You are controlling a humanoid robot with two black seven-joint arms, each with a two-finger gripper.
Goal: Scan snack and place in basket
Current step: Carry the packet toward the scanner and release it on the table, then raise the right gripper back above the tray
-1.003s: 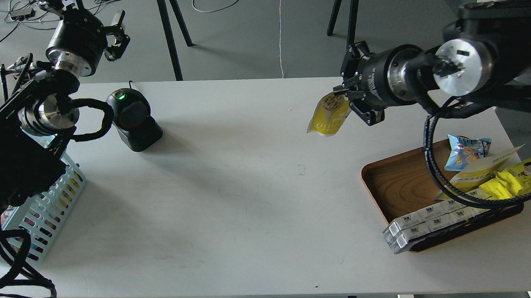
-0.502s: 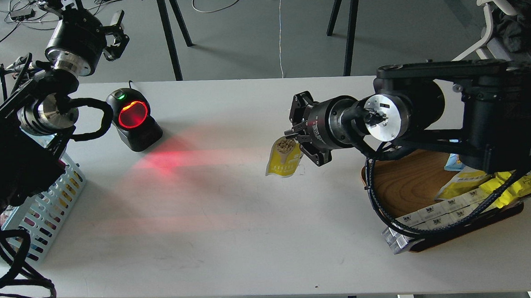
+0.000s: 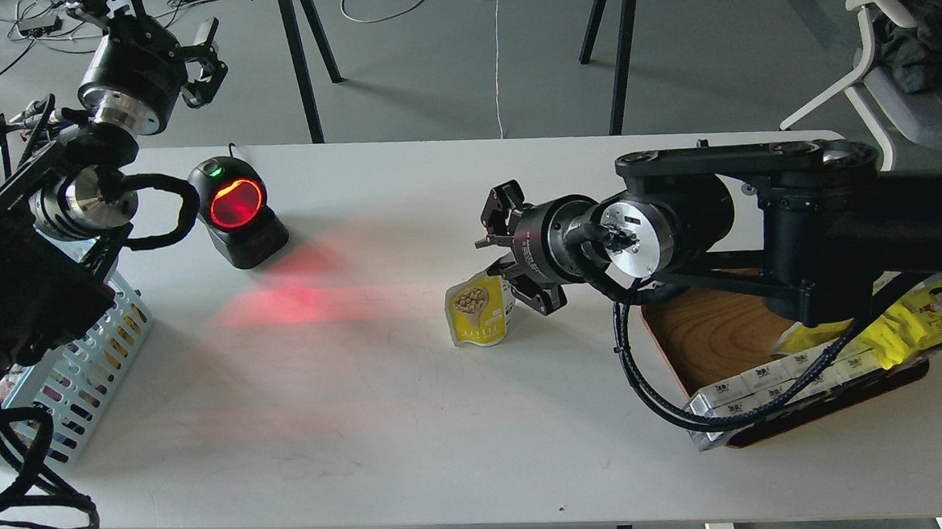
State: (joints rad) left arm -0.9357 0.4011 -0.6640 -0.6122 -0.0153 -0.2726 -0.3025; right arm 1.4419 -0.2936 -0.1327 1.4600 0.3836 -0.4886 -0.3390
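Grey desk [image 3: 414, 412] lies bare between us and the scanner [image 3: 236, 212], whose red window faces the snack [image 3: 477, 312]. Our right claw [image 3: 512, 274] is letting go of the pouch's top edge, nut picture towards us, its base at the desk, mid-desk. Our left claw [image 3: 198, 57] hangs raised, empty; its gap is wide. The basket [image 3: 120, 331] waits at the left edge.

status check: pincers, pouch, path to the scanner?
Right pincer letting go of snack, pouch on table. Left pincer raised, holding nothing. Scanner lit red; open table between. Basket at far left.
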